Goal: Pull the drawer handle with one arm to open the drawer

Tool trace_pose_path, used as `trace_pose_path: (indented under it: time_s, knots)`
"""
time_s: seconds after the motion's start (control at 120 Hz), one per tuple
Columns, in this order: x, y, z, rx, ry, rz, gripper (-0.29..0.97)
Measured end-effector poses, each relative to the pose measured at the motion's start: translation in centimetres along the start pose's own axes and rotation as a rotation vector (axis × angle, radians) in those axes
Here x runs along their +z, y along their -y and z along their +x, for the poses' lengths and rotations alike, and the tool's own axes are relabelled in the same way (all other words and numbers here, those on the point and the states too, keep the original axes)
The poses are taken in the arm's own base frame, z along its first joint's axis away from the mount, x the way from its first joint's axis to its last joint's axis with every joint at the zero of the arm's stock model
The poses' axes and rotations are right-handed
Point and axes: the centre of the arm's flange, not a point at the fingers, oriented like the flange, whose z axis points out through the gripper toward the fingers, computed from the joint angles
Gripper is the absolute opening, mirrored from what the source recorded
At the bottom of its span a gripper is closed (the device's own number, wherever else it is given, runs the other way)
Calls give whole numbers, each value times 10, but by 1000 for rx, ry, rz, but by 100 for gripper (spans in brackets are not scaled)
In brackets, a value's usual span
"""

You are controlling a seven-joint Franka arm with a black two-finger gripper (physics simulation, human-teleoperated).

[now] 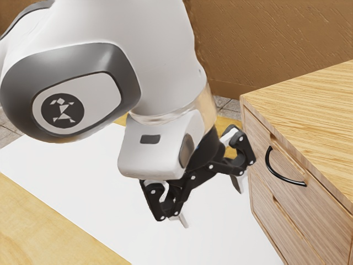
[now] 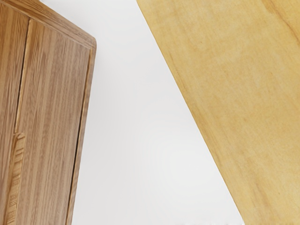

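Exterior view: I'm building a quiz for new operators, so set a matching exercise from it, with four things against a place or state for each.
Things:
1. drawer handle
2. claw
3. cabinet
4. white sheet

Places or states:
A. lies flat below the claw
B. thin black curved bar on a drawer front
C. open, holding nothing
D. light wood, at the exterior view's right

Pairs: 1-B, 2-C, 3-D, 4-A.

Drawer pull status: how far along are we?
Done: nothing on the drawer yet; its front looks flush with the cabinet. In hand: the gripper is open, short of the black handle on the exterior view's right side, not touching it. Left: reach the handle, close on it, pull the drawer out.
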Motion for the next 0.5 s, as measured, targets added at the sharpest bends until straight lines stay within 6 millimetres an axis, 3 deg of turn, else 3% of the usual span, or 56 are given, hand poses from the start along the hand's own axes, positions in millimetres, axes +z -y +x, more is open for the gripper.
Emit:
trace_pose_path:
  time_s: [0.075,0.175,0.367,0.5]
  knots:
    - [7,-20,-2,46,1,11,68]
    - [22,-31,-10,59,-19,56,68]
    - [16,-24,-13,73,-56,243,68]
    - [29,-18,-24,69,-60,294,68]
